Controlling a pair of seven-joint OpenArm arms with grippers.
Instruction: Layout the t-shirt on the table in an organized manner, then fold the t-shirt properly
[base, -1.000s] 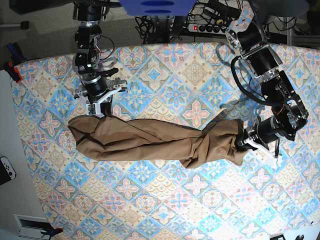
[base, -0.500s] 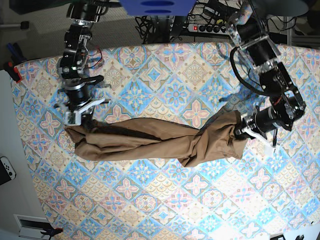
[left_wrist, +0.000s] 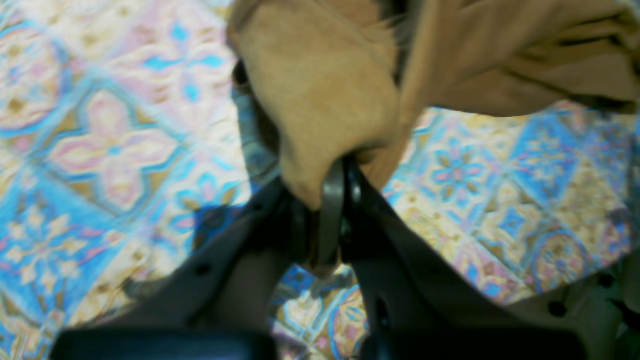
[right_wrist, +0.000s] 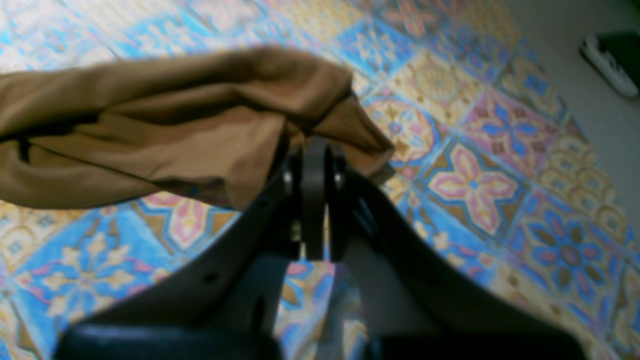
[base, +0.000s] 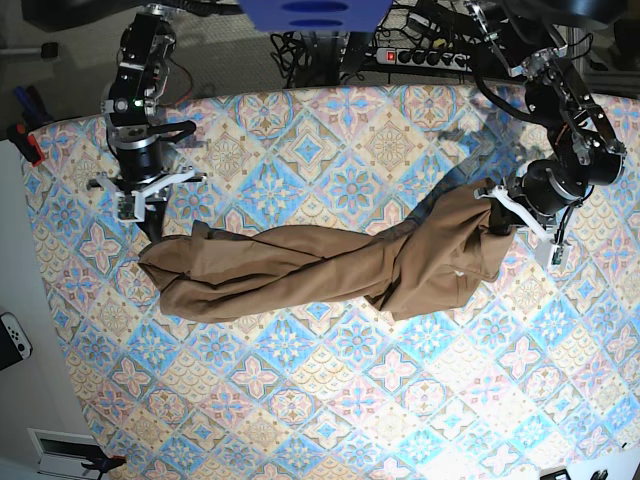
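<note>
One of them holding a twisted tan t-shirt (base: 320, 265), two robot arms worked over a floral-tiled table (base: 330, 420). In the base view the shirt lay across the middle of the frame, with a twist right of center. The right gripper (base: 150, 225), at the upper left, was shut but empty above the shirt's left end; the left gripper (base: 497, 215), at the right, was pinched shut on its right end. The next move probably called for undoing the twist before lowering the cloth, keeping the left gripper's pinch firm. Count: one t-shirt, one table, two grippers, only the left holding cloth.
</note>
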